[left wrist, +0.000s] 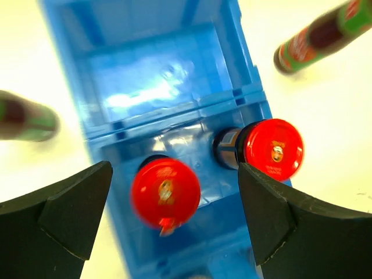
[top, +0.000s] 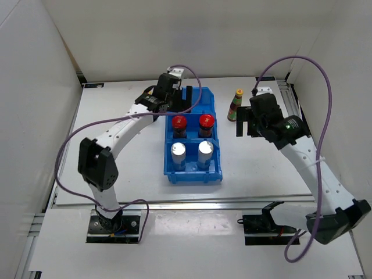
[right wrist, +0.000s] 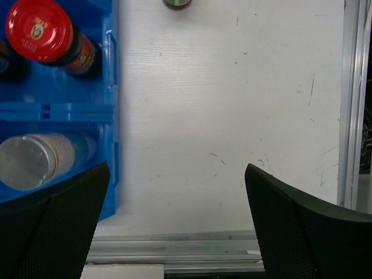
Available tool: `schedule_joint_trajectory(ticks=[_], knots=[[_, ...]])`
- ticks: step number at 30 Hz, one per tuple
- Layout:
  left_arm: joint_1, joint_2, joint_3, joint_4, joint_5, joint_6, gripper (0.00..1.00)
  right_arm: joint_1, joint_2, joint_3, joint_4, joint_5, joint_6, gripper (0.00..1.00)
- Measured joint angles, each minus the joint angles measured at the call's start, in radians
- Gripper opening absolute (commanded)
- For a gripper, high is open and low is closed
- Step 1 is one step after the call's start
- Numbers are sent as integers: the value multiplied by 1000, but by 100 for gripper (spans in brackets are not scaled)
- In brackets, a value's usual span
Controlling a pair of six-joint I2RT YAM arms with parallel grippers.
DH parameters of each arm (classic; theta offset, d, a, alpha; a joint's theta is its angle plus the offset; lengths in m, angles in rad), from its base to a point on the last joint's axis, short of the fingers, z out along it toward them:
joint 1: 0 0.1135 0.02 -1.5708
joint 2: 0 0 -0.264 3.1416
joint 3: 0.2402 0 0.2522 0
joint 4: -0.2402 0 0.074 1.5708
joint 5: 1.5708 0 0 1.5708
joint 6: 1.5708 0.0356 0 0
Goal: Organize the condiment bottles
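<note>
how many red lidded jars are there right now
2, side by side in the blue bin's middle compartment: left jar, right jar. No others seem hidden.

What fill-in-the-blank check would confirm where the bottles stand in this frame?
1. The red-lidded jars stand in the ____ compartment of the blue bin.
2. The bin holds ____ silver-topped cylinders.
3. The slim bottle standing right of the bin has a ____ cap.
4. The right hand is ____, holding nothing.
Missing words: middle; two; yellow; open.
</note>
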Motion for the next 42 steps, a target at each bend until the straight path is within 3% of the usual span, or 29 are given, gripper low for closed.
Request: schedule_joint_trajectory(ticks=[5,11,13,21,29,42], knots=[[0,-211,-58,-21,-102,48,100,-151,95,-9,120,-85,-19,100],[69,-526,-264,5,-170,94,100,-190,84,-266,545,-196,-101,100],[107,-579,-344,6,-188,100,100,-189,92,-330,653,-241,-129,100],[159,-691,-700,51,-240,136,100,-189,266,-328,956,-270,-217,100],[159,-933,-881,137,-322,148,100,-204,425,-301,1070,-247,-270,100],[149,-856,-885,219,-364,153,100,-258,628,-109,1109,-214,-279,98]])
